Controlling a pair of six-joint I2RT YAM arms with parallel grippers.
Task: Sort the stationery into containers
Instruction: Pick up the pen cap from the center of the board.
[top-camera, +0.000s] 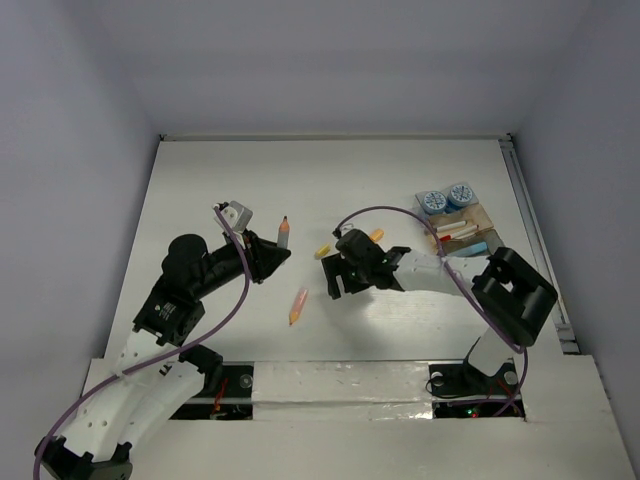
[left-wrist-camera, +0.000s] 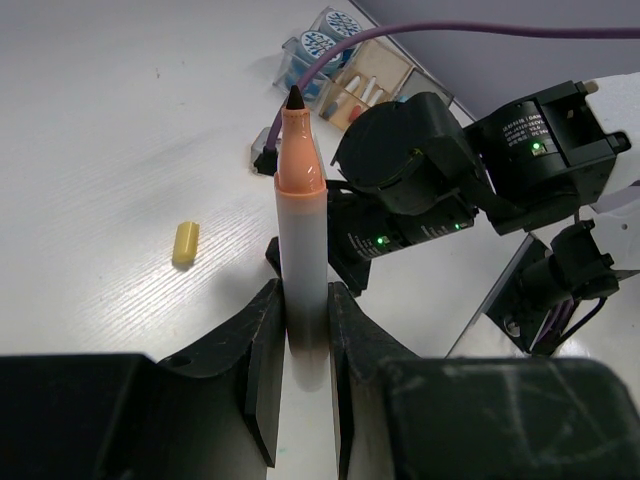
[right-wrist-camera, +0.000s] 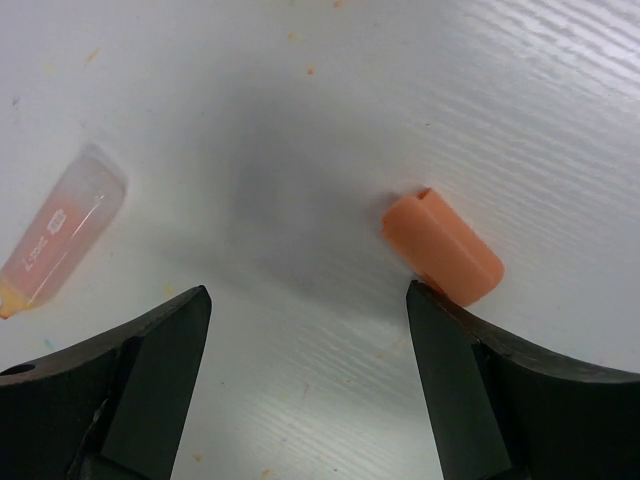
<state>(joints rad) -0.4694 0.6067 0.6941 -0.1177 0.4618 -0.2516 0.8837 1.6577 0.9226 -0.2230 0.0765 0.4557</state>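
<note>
My left gripper (top-camera: 272, 255) is shut on a marker (left-wrist-camera: 301, 230) with a white barrel, orange collar and dark tip, held upright above the table (top-camera: 283, 233). My right gripper (top-camera: 335, 278) is open and empty, low over the table (right-wrist-camera: 308, 295). A short orange cap (right-wrist-camera: 442, 248) lies just off its right fingertip. A pale orange pen (top-camera: 298, 305) lies loose on the table, and shows at the left of the right wrist view (right-wrist-camera: 55, 240). A yellow stub (top-camera: 322, 249) lies between the grippers. The trays (top-camera: 462, 228) at the right hold several pieces.
Two round blue-and-white pots (top-camera: 446, 198) sit at the far end of the trays. A small orange piece (top-camera: 376, 235) lies behind my right wrist. The right arm's purple cable (top-camera: 400, 215) arches over the table. White walls enclose the table.
</note>
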